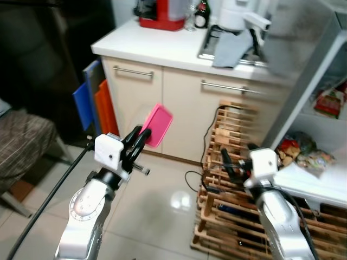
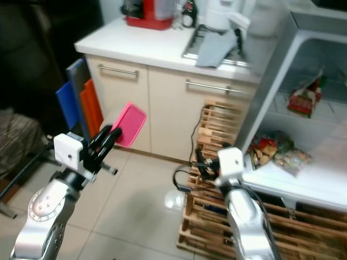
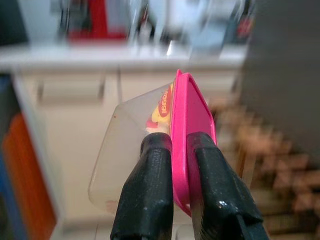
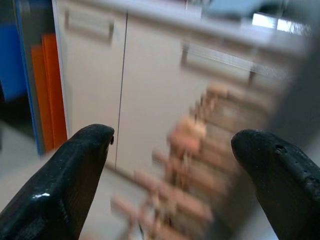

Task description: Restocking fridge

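A wooden rack (image 1: 238, 179) is stood between cabinet (image 1: 179, 103) and fridge (image 2: 303, 135). A pink-lidded box (image 3: 165, 145) is clamped by the raised left gripper (image 3: 175, 145); the right gripper (image 4: 175, 160) is held open.

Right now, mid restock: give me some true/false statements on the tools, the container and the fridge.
1. The left tool is shut on the pink-lidded container. True.
2. The right tool holds a bottle. False: it is open, nothing between its fingers.
3. The fridge is open, with food packets on its shelf. True.
4. The container is already on the fridge shelf. False: it is held up in front of the cabinet.
5. A wooden rack stands beside the fridge. True.
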`<state>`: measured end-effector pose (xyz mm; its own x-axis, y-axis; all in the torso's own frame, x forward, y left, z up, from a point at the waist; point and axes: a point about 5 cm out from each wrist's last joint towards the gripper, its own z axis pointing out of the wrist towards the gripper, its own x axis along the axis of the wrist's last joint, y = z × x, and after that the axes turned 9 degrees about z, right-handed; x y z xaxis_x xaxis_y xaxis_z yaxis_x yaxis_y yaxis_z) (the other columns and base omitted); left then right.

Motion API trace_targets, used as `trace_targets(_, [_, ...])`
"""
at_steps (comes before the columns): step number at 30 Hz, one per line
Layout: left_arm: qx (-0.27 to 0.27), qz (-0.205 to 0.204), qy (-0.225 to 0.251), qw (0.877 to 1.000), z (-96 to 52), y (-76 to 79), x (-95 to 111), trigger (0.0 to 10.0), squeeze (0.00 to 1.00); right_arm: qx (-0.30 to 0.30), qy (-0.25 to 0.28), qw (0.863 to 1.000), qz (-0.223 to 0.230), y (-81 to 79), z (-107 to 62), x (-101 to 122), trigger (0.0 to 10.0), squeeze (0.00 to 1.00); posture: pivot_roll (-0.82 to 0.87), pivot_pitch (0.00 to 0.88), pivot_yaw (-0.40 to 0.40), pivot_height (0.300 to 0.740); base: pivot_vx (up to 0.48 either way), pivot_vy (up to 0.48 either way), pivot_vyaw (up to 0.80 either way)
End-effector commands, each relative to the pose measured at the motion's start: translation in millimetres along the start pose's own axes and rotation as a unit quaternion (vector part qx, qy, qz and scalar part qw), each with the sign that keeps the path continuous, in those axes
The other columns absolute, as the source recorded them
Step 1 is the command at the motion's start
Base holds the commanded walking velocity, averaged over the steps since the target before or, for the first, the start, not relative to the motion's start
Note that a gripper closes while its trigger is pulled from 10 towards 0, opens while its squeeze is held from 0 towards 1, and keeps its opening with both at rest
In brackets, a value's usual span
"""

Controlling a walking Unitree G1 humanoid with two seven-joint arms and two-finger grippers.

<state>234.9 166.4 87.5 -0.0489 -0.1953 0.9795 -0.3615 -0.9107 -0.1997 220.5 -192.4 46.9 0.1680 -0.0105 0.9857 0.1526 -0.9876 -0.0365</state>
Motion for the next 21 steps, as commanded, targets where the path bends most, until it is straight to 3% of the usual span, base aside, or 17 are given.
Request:
trace_targets(1, [-0.003,0.005,-0.016,1.000,0.3,-0.3,-3.8,10.0,0.00,-0.004,-0.029,1.000,-0.006,9.9,-6.9,-8.9,10.0,0.00,-0.08,0.000,-0.007,0.740,0.000,0.000,0.00])
trace_targets(9, [-0.005,0.009,0.019,1.000,6.2,0.9,4.8,10.0,0.00,-0.067,-0.065,0.996,0.005,30.6,-11.4,-23.3,10.0,0.00,-0.09,0.000,-0.002,0.740,0.000,0.000,0.00])
trace_targets(14, [-0.005,0.014,0.024,1.000,12.0,-2.7,10.7,10.0,0.00,-0.122,-0.036,0.992,0.018,44.9,-7.4,-14.6,10.0,0.00,-0.09,0.000,0.002,0.740,0.000,-0.425,0.00])
trace_targets(21, [-0.017,0.021,0.041,0.999,17.8,-0.1,16.8,10.0,0.00,-0.099,0.012,0.995,0.004,32.8,7.8,6.3,10.0,0.00,-0.09,0.000,0.008,0.740,0.000,-0.397,0.00])
